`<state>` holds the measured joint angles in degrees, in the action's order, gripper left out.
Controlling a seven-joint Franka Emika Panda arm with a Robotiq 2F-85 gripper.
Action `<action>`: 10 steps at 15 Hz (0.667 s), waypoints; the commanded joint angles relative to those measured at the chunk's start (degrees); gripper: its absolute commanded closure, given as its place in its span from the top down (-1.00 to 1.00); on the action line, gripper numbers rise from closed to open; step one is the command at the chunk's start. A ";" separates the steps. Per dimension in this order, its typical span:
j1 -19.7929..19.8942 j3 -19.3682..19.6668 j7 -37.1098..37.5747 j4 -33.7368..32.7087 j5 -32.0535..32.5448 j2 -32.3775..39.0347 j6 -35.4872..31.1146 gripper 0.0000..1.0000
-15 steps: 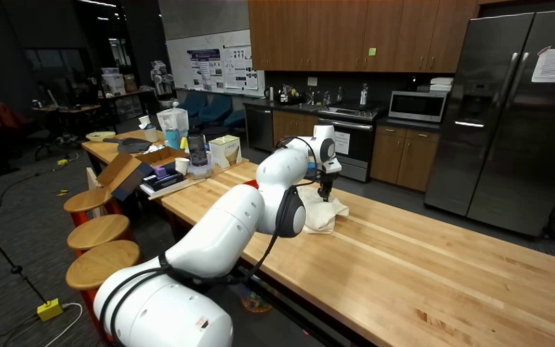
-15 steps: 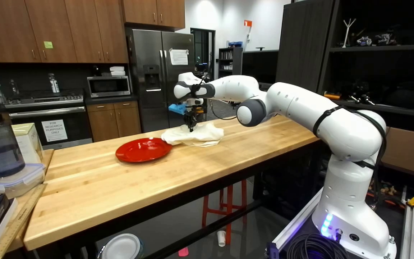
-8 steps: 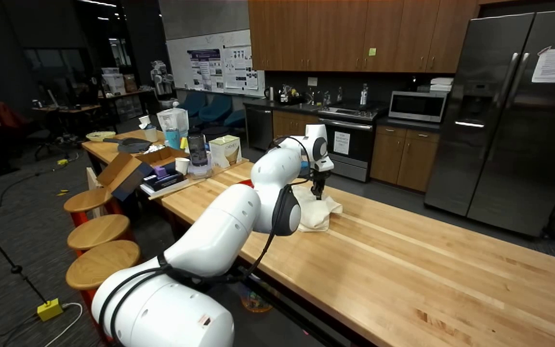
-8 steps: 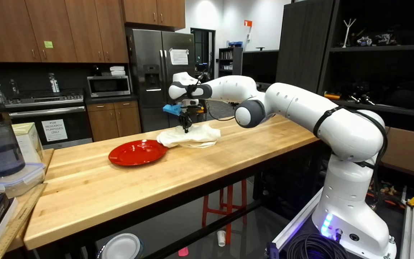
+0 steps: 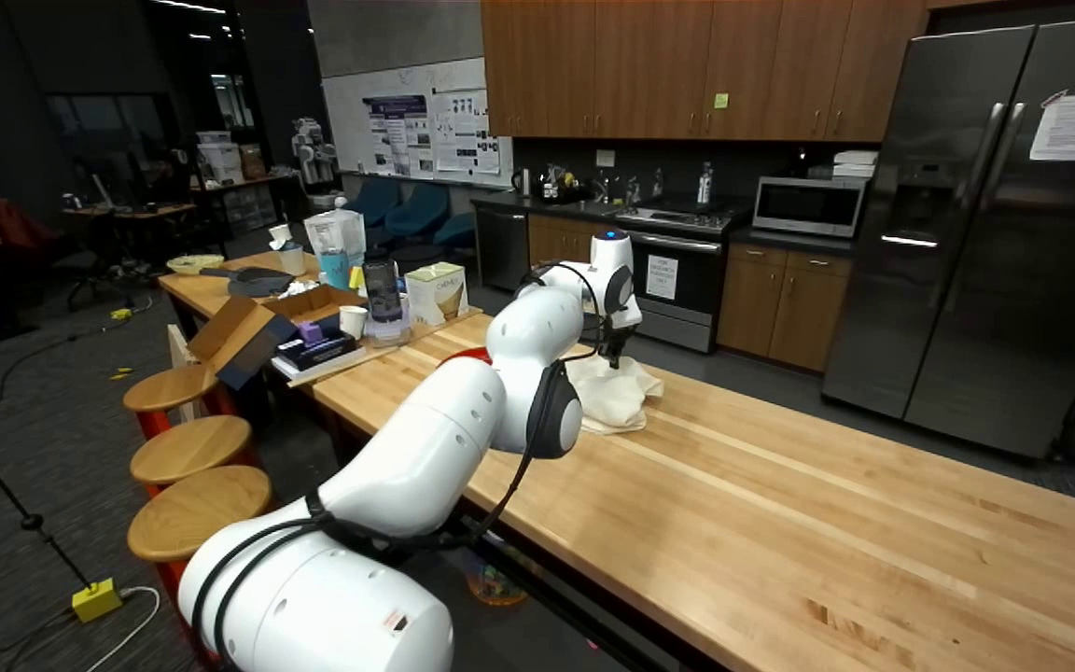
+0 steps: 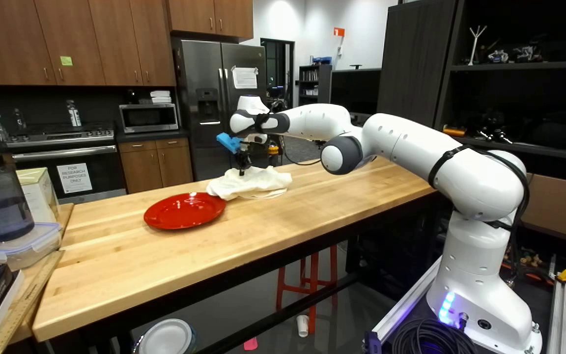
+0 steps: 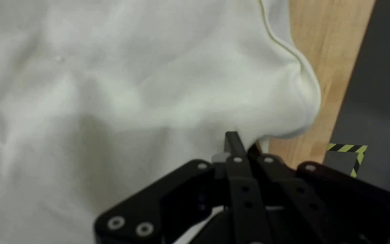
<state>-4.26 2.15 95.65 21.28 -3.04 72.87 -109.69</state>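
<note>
had gripper [image 7: 244, 146] pinched down to a sliver on white cloth [image 7: 141, 95] near the border, presumably for lack of anything stiff to grab. with only that bit held, had the rest lying wrinkled on wooden table [image 6: 130, 255], just beside red plate [image 6: 184, 211]; couldn't confirm contact.

In an exterior view, the camera is looking from close behind the white jointed arm [image 5: 416, 457], facing across the pale wooden counter [image 5: 780, 504]. In an exterior view, it is seeing the arm side-on from farther back, taking in its rounded white base [image 6: 477, 290]. Both are sharing the counter and the tall dark steel refrigerator [image 5: 990, 252]. The wrist view is pointing down, close over the cream fabric cloth [image 7: 120, 101].
</note>
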 commanded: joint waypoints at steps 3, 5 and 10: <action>-0.08 -3.46 0.05 -0.49 -4.43 0.07 -5.79 -0.99; -0.96 -3.79 -0.49 -0.56 -4.35 0.24 -7.36 -0.99; -3.83 -4.37 -2.78 -0.12 -3.31 -0.21 -12.41 -0.99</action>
<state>-6.73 -1.63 94.31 21.24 -6.58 72.88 -118.65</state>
